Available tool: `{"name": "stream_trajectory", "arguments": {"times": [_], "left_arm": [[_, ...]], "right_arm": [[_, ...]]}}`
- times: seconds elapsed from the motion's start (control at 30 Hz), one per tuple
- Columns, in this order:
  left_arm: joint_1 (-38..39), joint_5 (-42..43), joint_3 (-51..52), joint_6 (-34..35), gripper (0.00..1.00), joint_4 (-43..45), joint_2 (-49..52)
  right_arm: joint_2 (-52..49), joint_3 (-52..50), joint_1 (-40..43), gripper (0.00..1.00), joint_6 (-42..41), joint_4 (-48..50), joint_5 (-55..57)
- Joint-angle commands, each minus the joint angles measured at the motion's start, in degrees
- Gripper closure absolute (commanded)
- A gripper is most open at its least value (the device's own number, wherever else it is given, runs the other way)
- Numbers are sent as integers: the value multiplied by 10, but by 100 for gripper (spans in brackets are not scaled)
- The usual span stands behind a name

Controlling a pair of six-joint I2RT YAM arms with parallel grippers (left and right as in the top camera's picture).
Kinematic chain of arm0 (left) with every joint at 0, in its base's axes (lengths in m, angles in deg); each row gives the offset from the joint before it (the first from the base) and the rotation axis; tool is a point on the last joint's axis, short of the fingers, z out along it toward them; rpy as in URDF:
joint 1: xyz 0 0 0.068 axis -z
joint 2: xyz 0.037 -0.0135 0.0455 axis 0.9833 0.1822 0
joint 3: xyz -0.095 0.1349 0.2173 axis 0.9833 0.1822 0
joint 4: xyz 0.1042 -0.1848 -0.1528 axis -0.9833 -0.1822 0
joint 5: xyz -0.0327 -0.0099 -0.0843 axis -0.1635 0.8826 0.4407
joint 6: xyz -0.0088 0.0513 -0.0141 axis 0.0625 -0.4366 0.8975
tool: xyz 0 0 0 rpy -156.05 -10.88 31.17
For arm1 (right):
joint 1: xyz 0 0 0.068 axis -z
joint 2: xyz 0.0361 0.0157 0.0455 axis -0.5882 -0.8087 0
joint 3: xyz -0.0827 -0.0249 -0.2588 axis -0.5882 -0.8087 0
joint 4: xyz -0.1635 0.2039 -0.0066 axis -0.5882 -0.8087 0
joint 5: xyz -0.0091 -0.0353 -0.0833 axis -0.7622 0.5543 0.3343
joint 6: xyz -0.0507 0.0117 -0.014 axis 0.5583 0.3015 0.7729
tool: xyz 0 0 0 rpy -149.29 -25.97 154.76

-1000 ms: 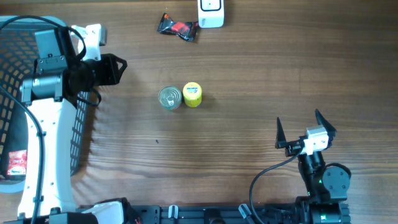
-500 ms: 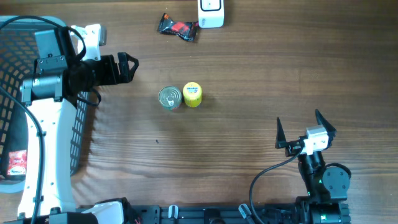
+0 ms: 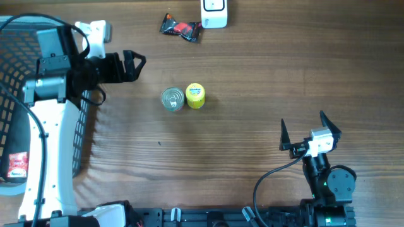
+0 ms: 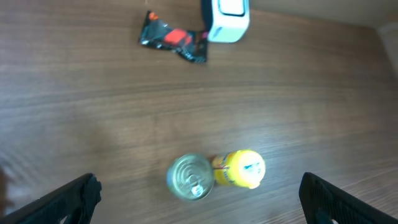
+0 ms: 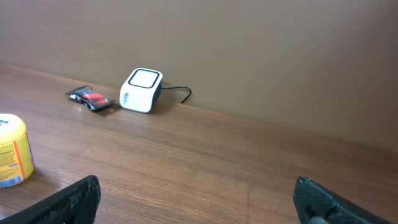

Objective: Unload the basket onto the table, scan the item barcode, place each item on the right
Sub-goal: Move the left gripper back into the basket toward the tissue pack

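**Two empty grippers, three items still waiting for the scanner**

Two arms are at the table, and neither holds anything. Nearest the robot's base, the right gripper (image 3: 303, 123) sits parked with its jaws spread wide, in the same spot as a second ago.

In the middle of the table (image 3: 265, 75) a tin can (image 3: 172, 99) and a yellow tub (image 3: 196, 96) stand upright and touching, the can on the left.

The change is on the left side. A second ago the left gripper (image 3: 140, 64) was clenched and close against the wire basket (image 3: 16, 75). Now it has released and barely moved, and it is still well apart from the can. Its wrist view shows both fingers wide apart with only bare table, can, tub, snack packet and scanner below. A red-labelled packet (image 3: 17, 165) lies in the basket.

At the far edge lie a black-and-red snack packet (image 3: 181, 28) and, just beside it, the white barcode scanner (image 3: 214, 12).

My reading is that the left arm is starting a new pick. The can or tub looks the likeliest next item, and it would then have to be carried to the scanner.
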Motion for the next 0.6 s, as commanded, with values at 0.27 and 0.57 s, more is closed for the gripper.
{"name": "stream_trajectory", "arguments": {"times": [0.27,0.57], "left_arm": [[67,-223,-169,181,0,16,-7],[6,-455,-266,236,0,-78,-20]], "right_arm": [[0,-1,-2,0,-11,2,8],[0,-1,-2,0,-10,2,7]]}}
